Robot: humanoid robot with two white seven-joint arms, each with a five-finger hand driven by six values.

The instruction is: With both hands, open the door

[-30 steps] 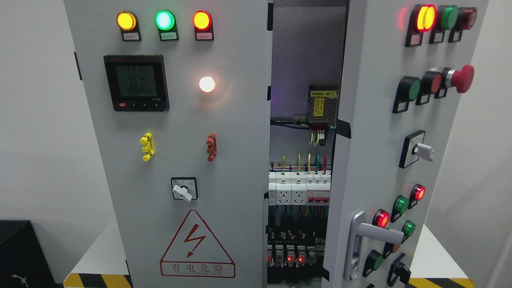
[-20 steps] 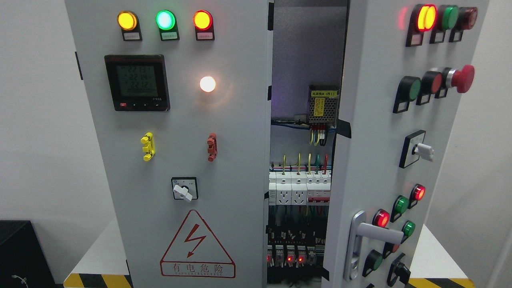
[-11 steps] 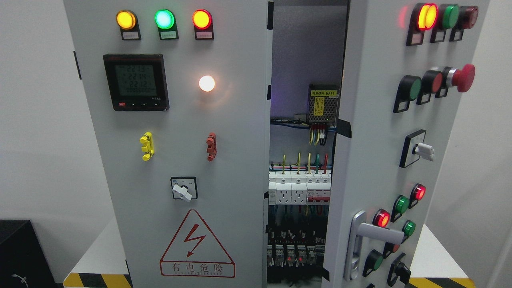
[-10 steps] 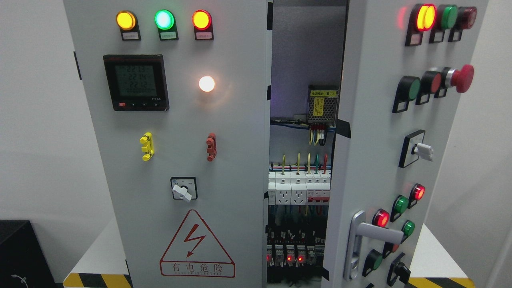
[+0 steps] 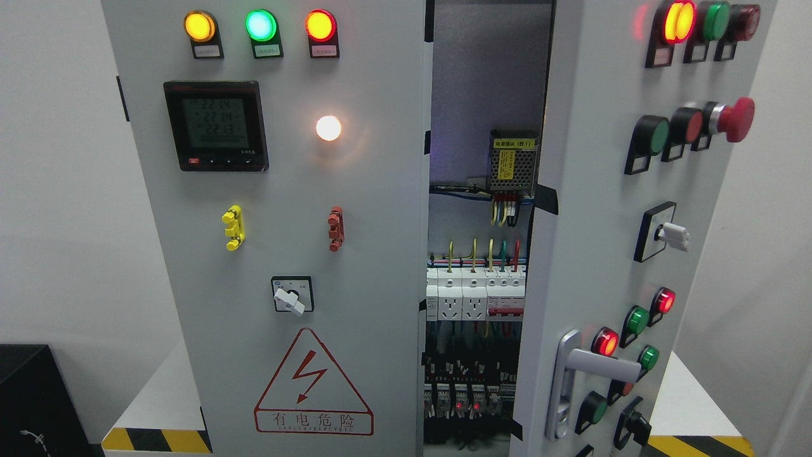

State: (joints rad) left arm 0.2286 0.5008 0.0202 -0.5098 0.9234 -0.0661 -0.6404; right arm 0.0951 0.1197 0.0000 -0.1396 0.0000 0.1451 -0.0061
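I cannot see a robot hand on my screen, left or right, so I cannot tell if they are open or closed, and nothing is touching the doors.

The big grey electrical cabinet stands on a white surface [image 5: 155,397] with yellow and black stripes on its front edge. The left door [image 5: 285,254] is shut flat. It has three lit lamps at the top, a black meter [image 5: 216,125], a white lamp [image 5: 328,128], a small turn switch [image 5: 292,295] and a red lightning warning sign [image 5: 313,386]. The right door [image 5: 590,241] is swung out toward me, standing partly open. Its silver handle [image 5: 587,371] is near the bottom, beside red and green buttons. A red mushroom button [image 5: 736,119] sticks out higher up.

Between the doors I see inside: a power supply box [image 5: 514,162], coloured wires and white breakers [image 5: 474,298].

Compared with half a second ago, everything sits a little higher in my view. The right door looks open by the same amount.
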